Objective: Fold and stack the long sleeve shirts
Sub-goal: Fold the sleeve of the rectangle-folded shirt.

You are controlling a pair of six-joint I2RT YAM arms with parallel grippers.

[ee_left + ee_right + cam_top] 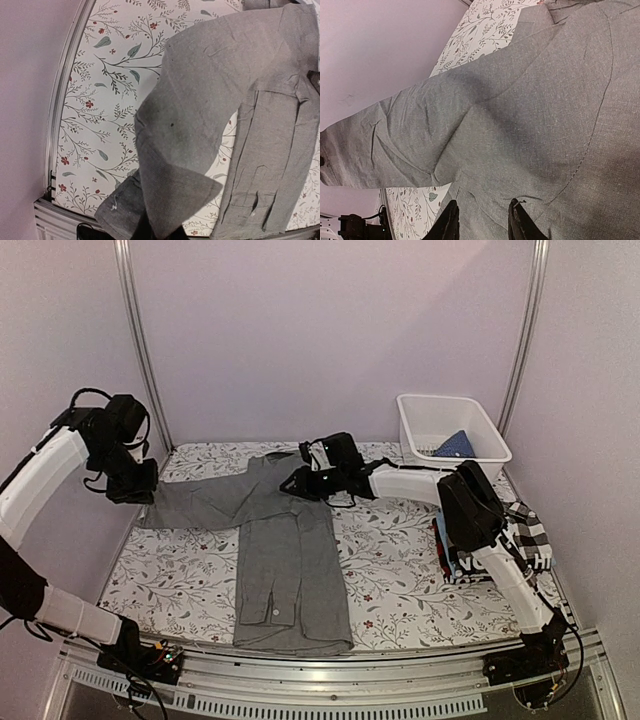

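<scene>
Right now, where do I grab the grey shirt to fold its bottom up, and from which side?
Grip the grey shirt by the corners of its hem, coming from the robot's side. The hem lies flat and free nearest the robot, with the body running away from it. The left gripper holds the outstretched sleeve; the right gripper is open above the cloth.

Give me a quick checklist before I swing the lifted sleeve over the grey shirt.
1. Left gripper clamped on the sleeve: ok, cloth rises into it.
2. Right gripper open over the cloth: ok.
3. Right gripper pressing it down: cannot tell.
4. Grey shirt body flat on the table: ok.
5. Other sleeve tucked in: cannot tell, hidden.
6. Folded stack apart from the shirt: ok.
</scene>
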